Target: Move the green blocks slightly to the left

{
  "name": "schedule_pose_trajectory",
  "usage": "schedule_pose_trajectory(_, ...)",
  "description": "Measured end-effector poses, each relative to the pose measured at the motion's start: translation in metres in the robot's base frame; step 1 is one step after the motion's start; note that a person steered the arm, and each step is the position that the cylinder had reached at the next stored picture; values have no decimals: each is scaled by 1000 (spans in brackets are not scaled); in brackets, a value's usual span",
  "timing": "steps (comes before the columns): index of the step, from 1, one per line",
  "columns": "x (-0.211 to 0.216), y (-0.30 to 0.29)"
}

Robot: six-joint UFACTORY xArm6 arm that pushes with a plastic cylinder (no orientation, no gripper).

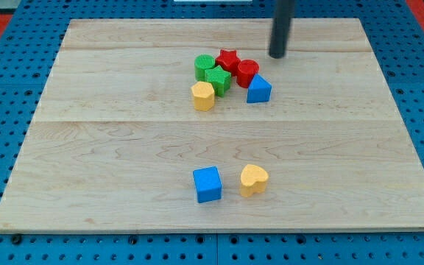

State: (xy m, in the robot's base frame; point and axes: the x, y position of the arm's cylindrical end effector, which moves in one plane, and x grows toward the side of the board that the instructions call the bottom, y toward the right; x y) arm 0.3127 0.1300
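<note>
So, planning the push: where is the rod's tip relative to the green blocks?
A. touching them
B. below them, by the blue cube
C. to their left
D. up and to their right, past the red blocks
D: my tip stands upper right of the green blocks, beyond the red blocks, touching none.

Looks like a robotics lab bench: pale wooden counter (pixel 109 147) lying on a blue perforated base (pixel 6 96), small coloured test blocks on top, a dark rod coming down from the view's top.
</note>
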Motion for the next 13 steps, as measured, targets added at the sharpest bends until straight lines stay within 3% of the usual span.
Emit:
schedule_pose_trajectory(1,46,-13)
schedule_pose_trajectory(3,67,-77)
schedule_pose_trajectory(5,56,-176)
schedule_pose_trajectory(7,20,-130)
schedule_pose_trajectory(8,-4,-131)
schedule_pose_trajectory(9,-7,-167)
schedule_pose_trajectory(10,-5,-202)
schedule_pose_trajectory(11,24,-149)
schedule_pose_trajectory(12,50,-152)
schedule_pose_trajectory(13,67,-193)
